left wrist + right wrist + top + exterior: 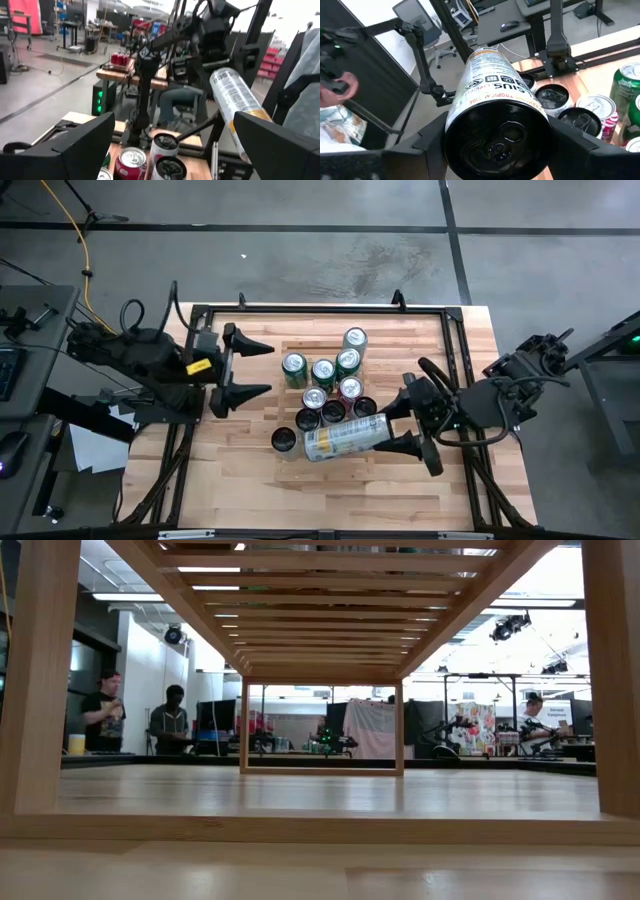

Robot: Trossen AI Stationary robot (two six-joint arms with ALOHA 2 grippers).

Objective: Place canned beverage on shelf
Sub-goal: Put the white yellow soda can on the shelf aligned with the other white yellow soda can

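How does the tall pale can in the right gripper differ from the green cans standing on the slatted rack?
The tall pale yellow-and-white can lies on its side, clamped in the right gripper; the green cans stand upright and free. The pale can is visibly longer than the green cans. Its end facing the wrist camera is black; the green cans show silver tops. All sit over the wooden slatted shelf. The left gripper hovers open nearby.

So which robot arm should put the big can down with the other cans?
The left one, after the right hand passes the can over to it. The right hand is shut on the big can, lying sideways beside the group of standing cans on the shelf. The left hand is open, empty and off to the side.
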